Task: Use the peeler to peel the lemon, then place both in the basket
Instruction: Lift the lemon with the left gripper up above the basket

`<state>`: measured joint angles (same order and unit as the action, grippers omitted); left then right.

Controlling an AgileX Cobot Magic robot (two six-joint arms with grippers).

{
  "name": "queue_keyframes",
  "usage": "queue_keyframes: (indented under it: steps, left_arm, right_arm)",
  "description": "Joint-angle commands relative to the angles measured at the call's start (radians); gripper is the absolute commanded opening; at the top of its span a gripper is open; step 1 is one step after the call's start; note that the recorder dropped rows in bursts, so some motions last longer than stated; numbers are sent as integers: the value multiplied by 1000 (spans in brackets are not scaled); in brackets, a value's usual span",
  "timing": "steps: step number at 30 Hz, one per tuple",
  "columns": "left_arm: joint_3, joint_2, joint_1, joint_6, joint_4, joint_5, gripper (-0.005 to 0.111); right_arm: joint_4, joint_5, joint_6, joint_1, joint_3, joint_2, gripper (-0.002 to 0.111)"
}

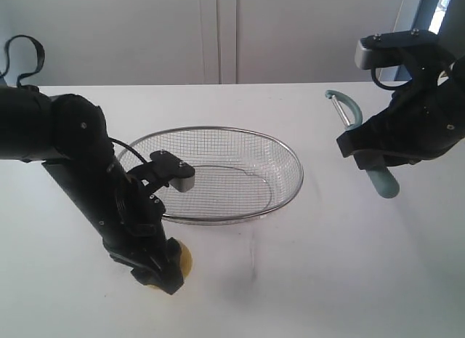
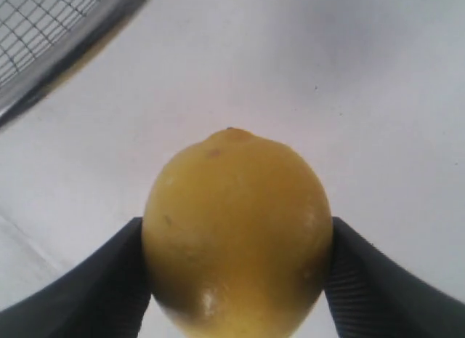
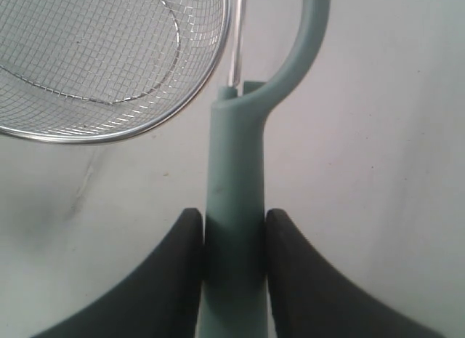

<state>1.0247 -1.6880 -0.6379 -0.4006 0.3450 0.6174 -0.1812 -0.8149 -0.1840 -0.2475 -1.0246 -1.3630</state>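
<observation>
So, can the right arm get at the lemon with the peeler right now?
Probably not as things stand. The lemon is clamped low by the table in the left gripper, whose arm covers it from above, and the wire basket lies partly between it and the right gripper holding the peeler.

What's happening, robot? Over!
Left gripper shut on lemon, unpeeled. Right gripper shut on peeler. Basket between them, nothing blocking it.
</observation>
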Motion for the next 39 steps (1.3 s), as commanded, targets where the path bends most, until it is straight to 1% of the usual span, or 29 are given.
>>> queue_keyframes:
  steps: [1, 11, 19, 26, 34, 39]
  left_arm:
    - [1, 74, -4, 3, 6, 41, 0]
    - [1, 224, -4, 0, 6, 41, 0]
    - [1, 275, -4, 0, 6, 33, 0]
    - [1, 289, -2, 2, -2, -58, 0]
    - [1, 292, -2, -1, -136, -130, 0]
    - [1, 292, -2, -1, -175, -204, 0]
  right_arm:
    - [-4, 7, -2, -1, 3, 8, 0]
    - [-4, 1, -2, -1, 3, 8, 0]
    - [-4, -6, -2, -1, 3, 8, 0]
    - [-4, -10, -2, -1, 3, 8, 0]
    - [-4, -10, -2, -1, 3, 8, 0]
    - [-4, -14, -2, -1, 3, 8, 0]
